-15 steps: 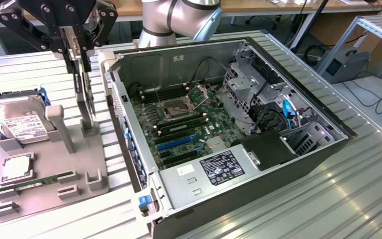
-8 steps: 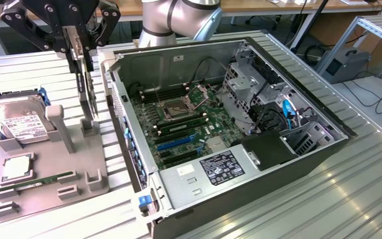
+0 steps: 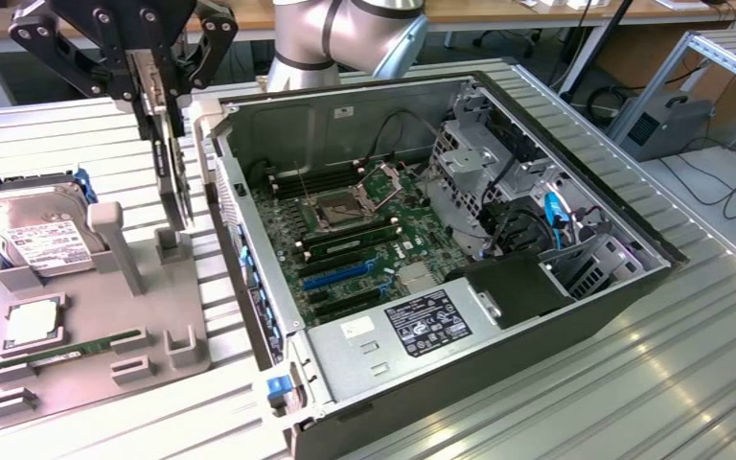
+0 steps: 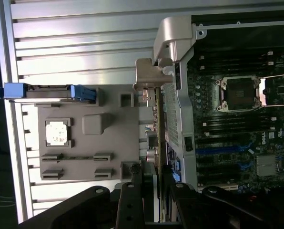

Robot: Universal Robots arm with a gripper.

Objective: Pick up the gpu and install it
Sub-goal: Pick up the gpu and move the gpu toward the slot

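Carrying the gpu to the case is the step in hand, by my reading; the gripper (image 3: 161, 96) stands just past the tray's edge, beside the case, fingers narrow on either side of the gpu (image 3: 170, 172), and it looks clamped on the card's upper edge. The gpu hangs upright and edge-on, just beside the case (image 3: 535, 369) on the exterior view's left; its lower end hangs well above the table, clear of the stand (image 3: 172, 252). In the wrist view the gripper (image 4: 154, 171) straddles the same thin card (image 4: 157, 119), whose silver bracket (image 4: 149, 71) lies at the far end, close to the case wall; installing is not yet done, since the card is outside the case.

Judging from this, the next move calls for a sideways carry toward the case that keeps the card vertical; then the case rim has to be cleared without knocking the bracket; then the card edge has to line up with a slot (image 3: 336, 276) on the board (image 3: 368, 249), bracket toward the case's back wall; a tilt in the grip would spoil the seating.

Counted: one gripper; one gpu; one tray; one case, lid off; one board; one hard drive (image 3: 35, 235) on the tray; one RAM stick (image 3: 68, 352) standing on edge there; one square chip (image 3: 32, 323) beside it.
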